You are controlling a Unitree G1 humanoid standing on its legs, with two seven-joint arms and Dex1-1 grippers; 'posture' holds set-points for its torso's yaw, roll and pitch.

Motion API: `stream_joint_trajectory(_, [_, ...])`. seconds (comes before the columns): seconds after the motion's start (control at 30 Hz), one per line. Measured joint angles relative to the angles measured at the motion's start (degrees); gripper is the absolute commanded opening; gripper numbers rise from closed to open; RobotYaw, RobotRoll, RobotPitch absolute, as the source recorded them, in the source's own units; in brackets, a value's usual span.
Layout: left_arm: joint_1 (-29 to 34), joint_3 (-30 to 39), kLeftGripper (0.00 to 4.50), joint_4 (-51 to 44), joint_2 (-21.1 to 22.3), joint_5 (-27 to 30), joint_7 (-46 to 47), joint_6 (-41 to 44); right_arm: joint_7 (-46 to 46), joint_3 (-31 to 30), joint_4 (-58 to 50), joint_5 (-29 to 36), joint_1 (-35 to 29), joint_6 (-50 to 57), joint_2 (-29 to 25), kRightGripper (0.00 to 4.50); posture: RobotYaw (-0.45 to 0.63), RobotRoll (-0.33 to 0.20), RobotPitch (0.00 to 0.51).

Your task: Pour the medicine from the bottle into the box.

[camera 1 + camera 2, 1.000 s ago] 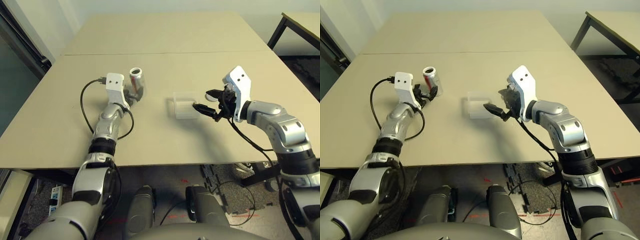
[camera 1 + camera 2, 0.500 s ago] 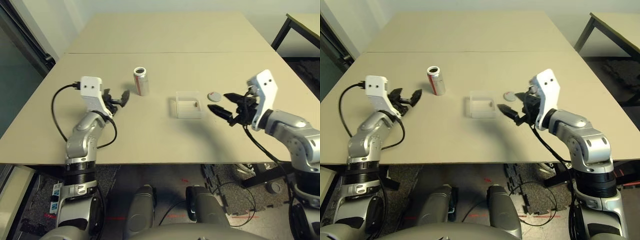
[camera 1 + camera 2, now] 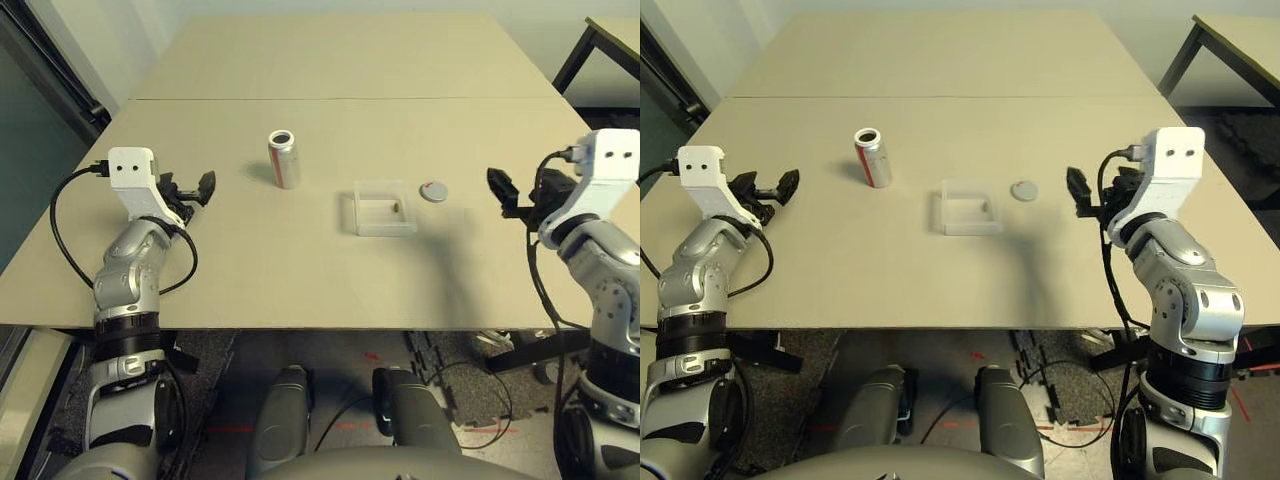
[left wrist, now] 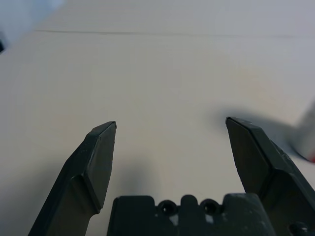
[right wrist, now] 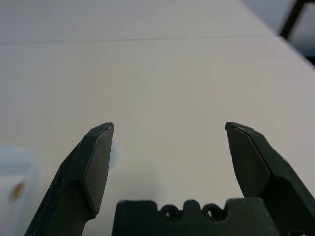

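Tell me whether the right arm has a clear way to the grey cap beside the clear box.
Probably yes. The right gripper, jaws open, hovers apart from the cap, with only bare table between them. The clear box lies on the cap's far side, out of the path.

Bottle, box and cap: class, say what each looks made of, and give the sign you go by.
Bottle: probably metal, going by its silver-grey sheen, with a red-and-white label. Box: clear, colourless plastic; the table shows through its low walls. Cap: matt grey, plastic or metal; the look leaves that open.
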State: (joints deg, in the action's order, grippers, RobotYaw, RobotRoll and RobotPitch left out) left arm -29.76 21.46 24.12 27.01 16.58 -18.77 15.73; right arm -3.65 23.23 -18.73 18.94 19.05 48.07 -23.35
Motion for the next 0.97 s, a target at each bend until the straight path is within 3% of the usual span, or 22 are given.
stream_joint_trajectory(0.23, [-5.9,0.0,4.46,12.2,1.3,-0.4,-0.7,-6.5,1.3,1.0,9.6,-2.3,2.6,-3.9,-2.5,4.50,-0.02,0.000,0.165])
stream_joint_trajectory(0.43, [-8.1,-0.1,4.46,16.9,1.0,-0.9,-0.7,-9.6,-3.0,2.5,19.6,-2.4,3.3,-8.9,-8.2,4.50,-0.04,0.000,0.178])
stream_joint_trajectory(0.97, [-7.2,-0.2,4.46,17.3,-0.3,-0.8,0.0,-10.9,-12.5,2.2,33.2,-2.0,6.5,-14.3,-12.3,4.50,-0.02,0.000,0.163])
